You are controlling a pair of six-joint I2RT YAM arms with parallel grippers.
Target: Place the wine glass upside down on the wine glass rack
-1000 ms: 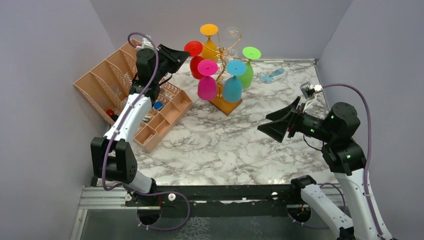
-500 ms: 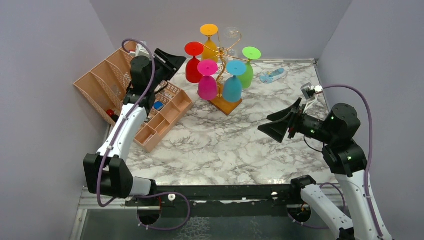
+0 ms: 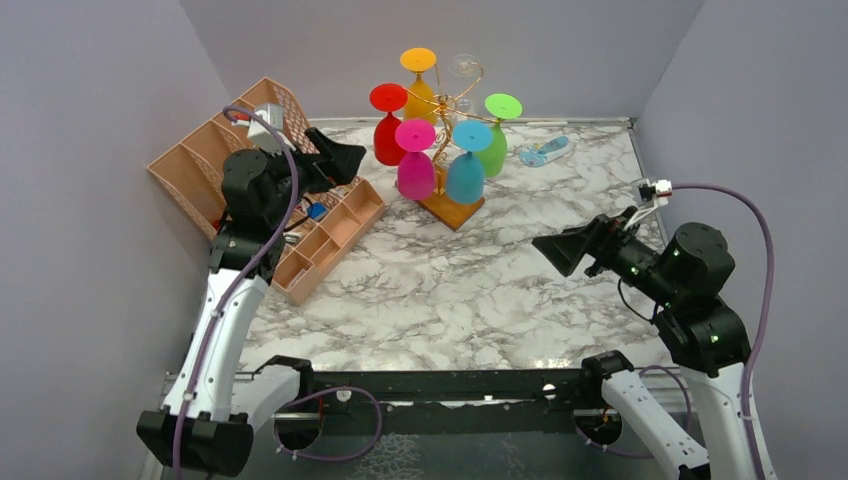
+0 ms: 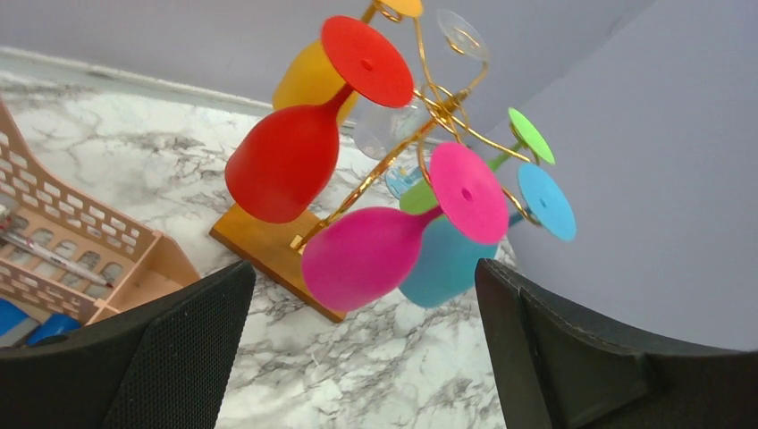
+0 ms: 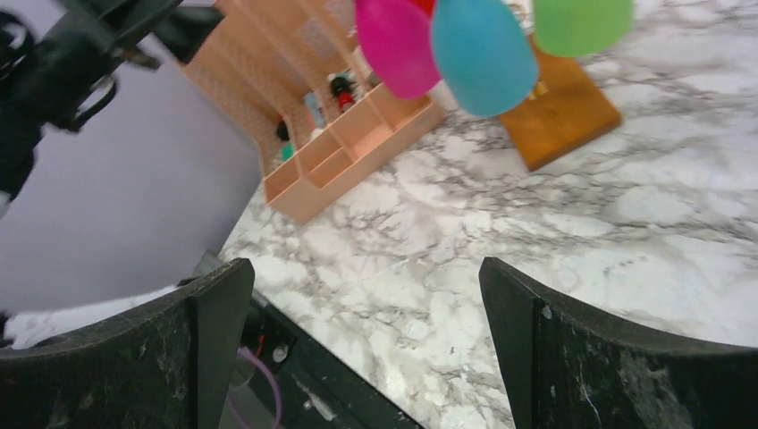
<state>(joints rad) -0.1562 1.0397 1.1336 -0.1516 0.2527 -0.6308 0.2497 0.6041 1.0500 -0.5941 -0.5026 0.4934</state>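
Hanging bowl-down from the wine glass rack [image 3: 455, 208], at the far middle of the table [image 3: 450, 290], is a red wine glass [image 3: 388, 138]. Its flat round foot points up, caught in one of the rack's curled gold arms. The left gripper [image 3: 345, 163] was close beside this glass a second ago. It has since drawn back toward the left and near side, and now hovers over a peach organiser [image 3: 200, 160], well apart from the rack. Its fingers are spread wide with nothing between them. The right gripper [image 3: 555, 250] has eased slightly back to the right and hangs above the near right of the table, likewise spread and empty. The red glass has not shifted as the arm left, so the placing looks finished and the hold secure.

The rack is thin gold wire, scrolled at the top, rising on a slim stem from a flat orange-brown wooden block. Five more glasses hang on it: pink [image 3: 413, 172], blue [image 3: 465, 175], green [image 3: 492, 150], orange [image 3: 420, 95] and one clear [image 3: 462, 68]. The coloured ones look smooth, opaque and matte, likely plastic, with rounded bowls. The table has a glossy white marble pattern with grey veins. The organiser is peach plastic mesh, split into compartments.
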